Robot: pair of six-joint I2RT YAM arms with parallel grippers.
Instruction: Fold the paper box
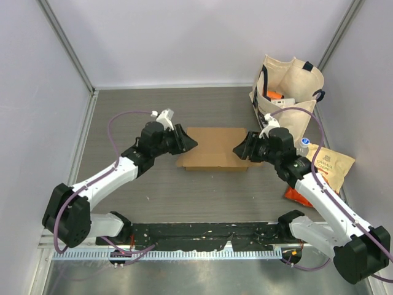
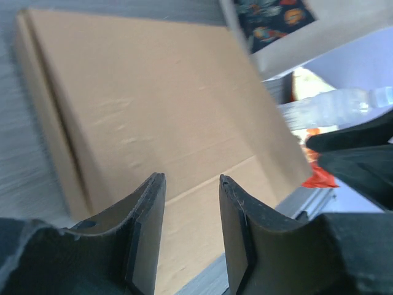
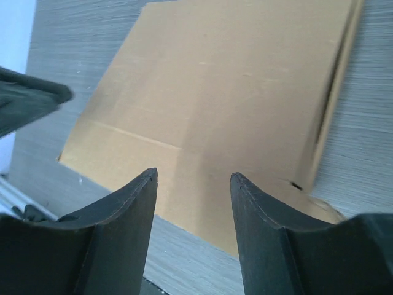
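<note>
Both the left tool (image 1: 191, 143) and right tool (image 1: 238, 149) hang part-open and empty at either end of the box (image 1: 214, 150), lying flat on the bench (image 1: 153, 190), so I reckon one nudging first just skids or mis-creases it.

Left pincer (image 1: 193, 143) jaws apart, right pincer (image 1: 237, 149) likewise — tips facing inward

Grey table (image 1: 141, 190): paper box (image 1: 215, 149) flat at centre, tote bag (image 1: 295, 83) and snack bag (image 1: 331, 166) at right
</note>
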